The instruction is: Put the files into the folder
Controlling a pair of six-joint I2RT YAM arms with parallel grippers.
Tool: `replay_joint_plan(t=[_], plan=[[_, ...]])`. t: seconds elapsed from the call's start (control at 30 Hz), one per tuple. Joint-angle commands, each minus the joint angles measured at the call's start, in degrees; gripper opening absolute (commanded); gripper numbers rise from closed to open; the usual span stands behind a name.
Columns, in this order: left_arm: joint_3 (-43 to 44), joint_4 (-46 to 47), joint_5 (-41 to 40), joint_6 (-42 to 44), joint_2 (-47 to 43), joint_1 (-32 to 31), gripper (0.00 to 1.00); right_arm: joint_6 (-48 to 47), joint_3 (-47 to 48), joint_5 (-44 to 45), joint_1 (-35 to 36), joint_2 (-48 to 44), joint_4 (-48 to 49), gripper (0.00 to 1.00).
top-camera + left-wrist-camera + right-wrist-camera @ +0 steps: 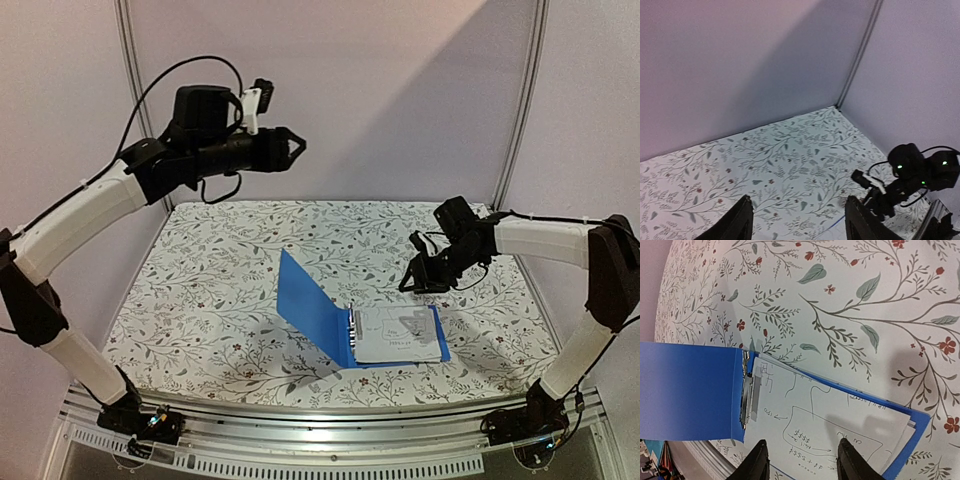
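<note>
Files [840, 415] in open blue folder [690, 390], right end effector [801, 442] above

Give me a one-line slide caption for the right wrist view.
Open right gripper hovers above paper sheets lying in the open blue folder on a floral tablecloth.

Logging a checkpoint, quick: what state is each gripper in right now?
Left gripper: open, empty, raised high.
Right gripper: open, empty, just above the files lying in the folder.
</note>
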Motion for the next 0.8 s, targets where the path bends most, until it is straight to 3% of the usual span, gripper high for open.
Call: replay_joint_plan(t=[0.0,0.13,0.33,0.6,0.77], plan=[[6.3,-8.6,-0.8,-1.9,11.2,-6.8,0.63,4.3,-4.7,-5.7,-0.1,-1.2,11.5,0.40],[13.1,-13.4,-2.5,-6.6,21.2,-11.2,0.65,6.2,-9.4,-7.1,-0.1,-1.2,16.9,0.32],[18.3,-18.9,-1.4,-12.8,31.1,-12.1,0.66,7.0,-13.7,-8.4,-0.1,-1.7,21.4,0.19],[23.3,-22.1,6.9,-15.7,40.2,-11.5,0.66,7.5,-16.6,-9.6,0.4,-1.6,23.0,0.14],[24.5,-25.2,7.6,-15.2,43.6,-11.5,0.66,8.4,-18.3,-9.5,0.5,-0.8,24.5,0.13]])
